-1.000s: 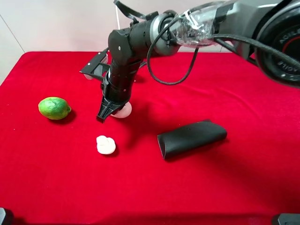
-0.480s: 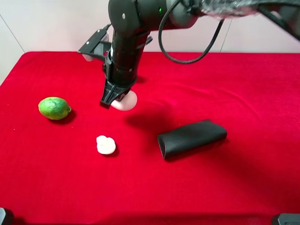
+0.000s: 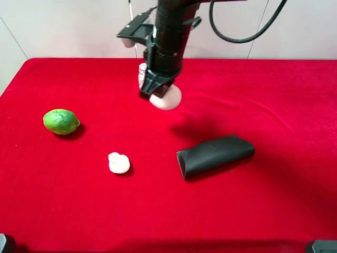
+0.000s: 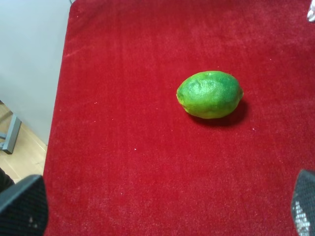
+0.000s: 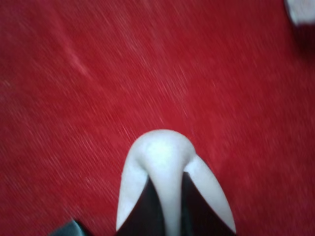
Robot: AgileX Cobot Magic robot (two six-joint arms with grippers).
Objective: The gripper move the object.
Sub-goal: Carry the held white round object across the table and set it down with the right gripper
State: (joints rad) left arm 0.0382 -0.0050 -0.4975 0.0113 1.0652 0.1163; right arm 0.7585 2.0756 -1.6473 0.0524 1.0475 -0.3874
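Left jaws are spread wide well short of the lime [image 4: 210,94]. Right jaws pinch the object [image 3: 167,98], off the desk [image 3: 274,211] beside the jar [image 3: 142,69]. Carry it level with a firm grip, and set it down clear of the pouch [image 3: 215,155].

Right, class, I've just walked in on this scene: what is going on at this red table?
The right gripper is shut on the off-white object and holds it over the far part of the red cloth, apparently off the surface, near a small jar. A lime, a white stacked piece and a black pouch lie untouched on the cloth. The left gripper hangs open well short of the lime, holding nothing.
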